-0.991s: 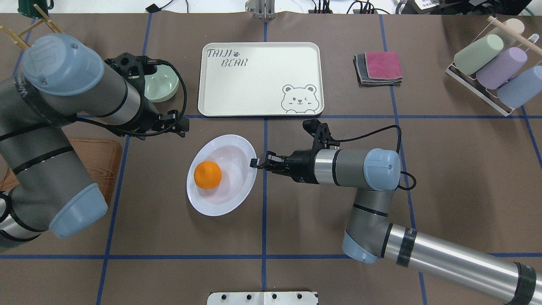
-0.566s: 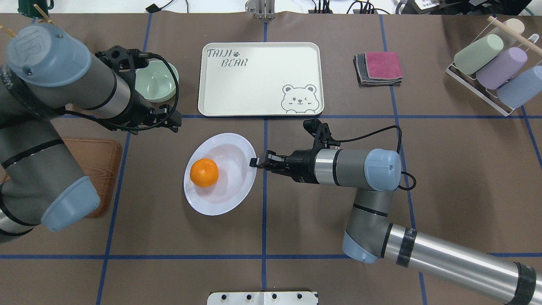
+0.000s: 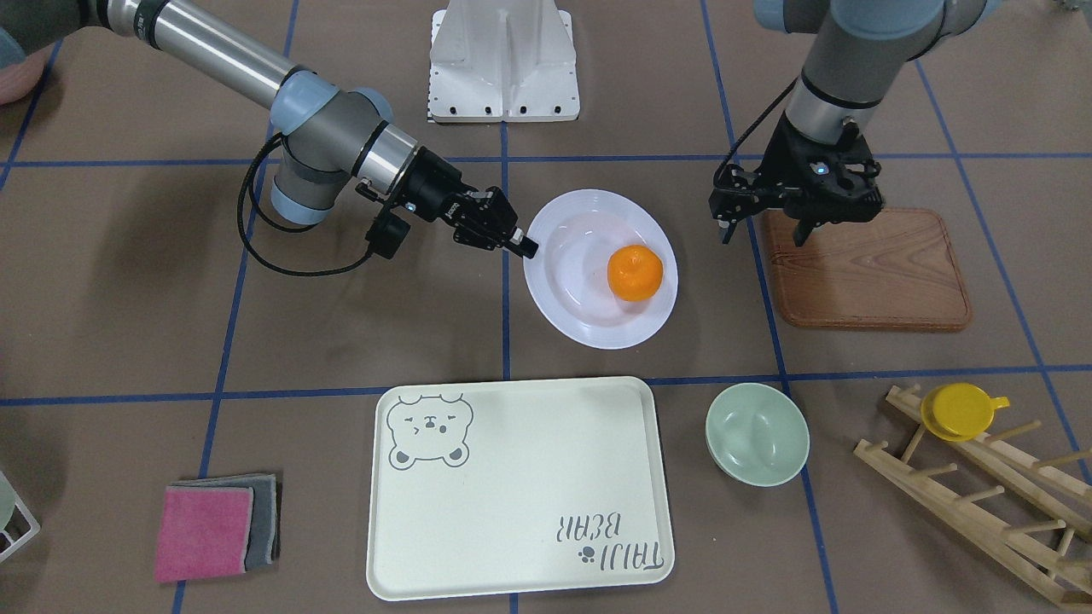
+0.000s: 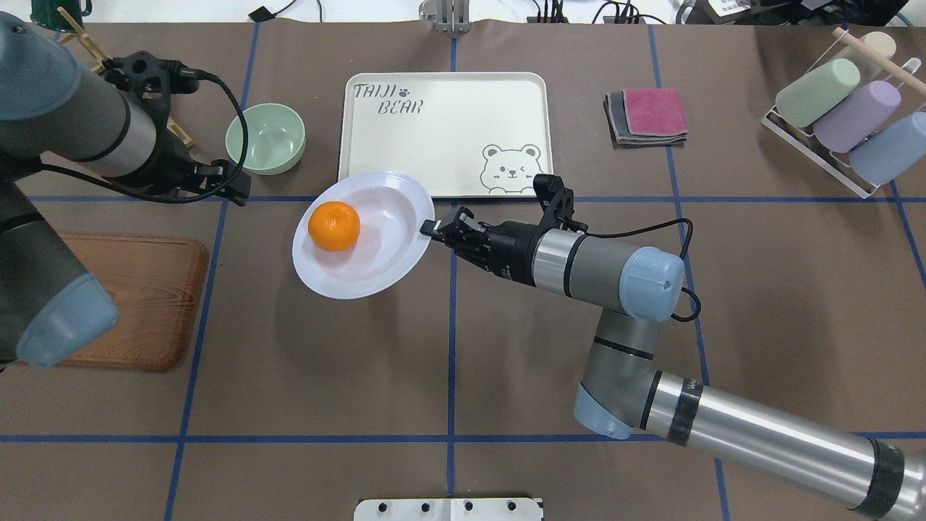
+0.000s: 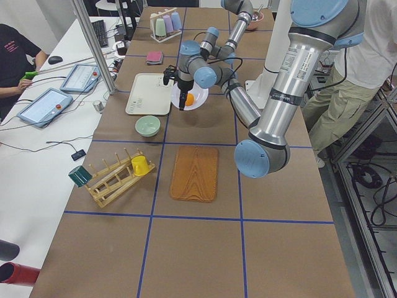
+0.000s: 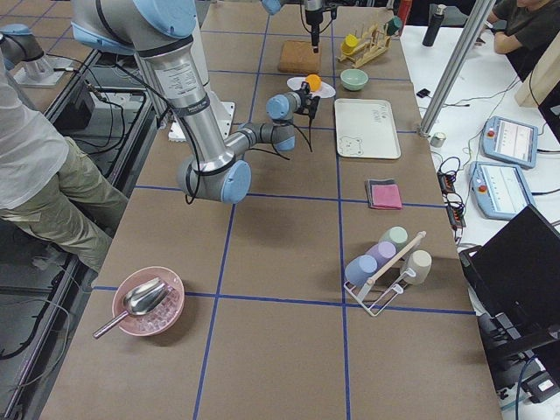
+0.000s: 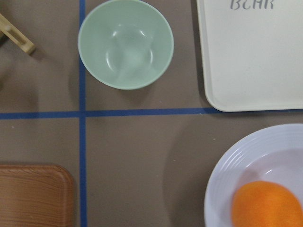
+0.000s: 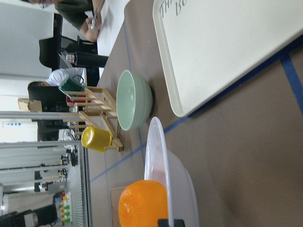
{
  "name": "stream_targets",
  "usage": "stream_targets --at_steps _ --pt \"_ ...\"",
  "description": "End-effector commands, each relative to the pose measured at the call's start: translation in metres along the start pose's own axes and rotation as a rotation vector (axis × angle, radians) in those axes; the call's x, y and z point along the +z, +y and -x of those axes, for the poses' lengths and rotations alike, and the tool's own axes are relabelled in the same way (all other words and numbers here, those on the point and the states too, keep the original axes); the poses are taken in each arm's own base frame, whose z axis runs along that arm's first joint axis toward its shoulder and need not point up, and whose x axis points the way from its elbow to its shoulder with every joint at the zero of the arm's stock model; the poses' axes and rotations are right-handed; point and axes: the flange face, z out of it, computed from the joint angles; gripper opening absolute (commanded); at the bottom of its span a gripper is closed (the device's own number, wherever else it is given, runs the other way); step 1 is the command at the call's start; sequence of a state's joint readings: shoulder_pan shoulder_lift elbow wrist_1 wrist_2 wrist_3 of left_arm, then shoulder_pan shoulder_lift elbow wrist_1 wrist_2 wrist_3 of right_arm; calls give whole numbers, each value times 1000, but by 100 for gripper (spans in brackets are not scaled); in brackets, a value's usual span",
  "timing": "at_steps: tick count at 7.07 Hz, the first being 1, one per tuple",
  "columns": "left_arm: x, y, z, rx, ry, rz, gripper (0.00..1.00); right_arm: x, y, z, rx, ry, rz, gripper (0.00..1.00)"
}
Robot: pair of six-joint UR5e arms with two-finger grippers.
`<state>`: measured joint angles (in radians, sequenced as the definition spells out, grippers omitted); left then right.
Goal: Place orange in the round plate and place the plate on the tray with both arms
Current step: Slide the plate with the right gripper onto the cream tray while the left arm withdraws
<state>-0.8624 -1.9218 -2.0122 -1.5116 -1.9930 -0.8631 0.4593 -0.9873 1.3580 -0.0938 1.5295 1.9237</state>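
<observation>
Of the 2 grippers, the right gripper (image 4: 432, 230) is clamped on the rim of the 1 round plate (image 4: 376, 268), whose 1 orange (image 4: 333, 226) sits on the side away from its fingertips, with the 1 tray (image 4: 441, 145) just beyond them, while the left gripper (image 3: 762, 235) hangs spread and empty near the plate's opposite side.

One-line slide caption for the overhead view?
Right gripper pinches the round plate by its rim, orange inside, beside the tray; left gripper hangs open near the green bowl.
</observation>
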Motion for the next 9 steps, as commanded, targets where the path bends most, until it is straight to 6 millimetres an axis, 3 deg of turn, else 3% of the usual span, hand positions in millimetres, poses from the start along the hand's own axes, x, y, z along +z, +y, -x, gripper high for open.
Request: stream_targets --at_steps 1,2,4,6,9 --pt "-5 -17 58 86 -62 -18 96 3 -31 7 91 -61 -204 3" --pt "-9 -27 84 114 -89 -23 96 14 -39 10 81 -27 -277 3" --pt "0 -38 106 130 -117 -18 97 34 -55 -1 50 39 -428 3" --pt "0 -39 106 132 -117 -19 97 45 -63 -29 19 125 -506 4" --pt "-3 -41 109 127 -118 -23 97 54 -47 -44 -5 196 -538 7"
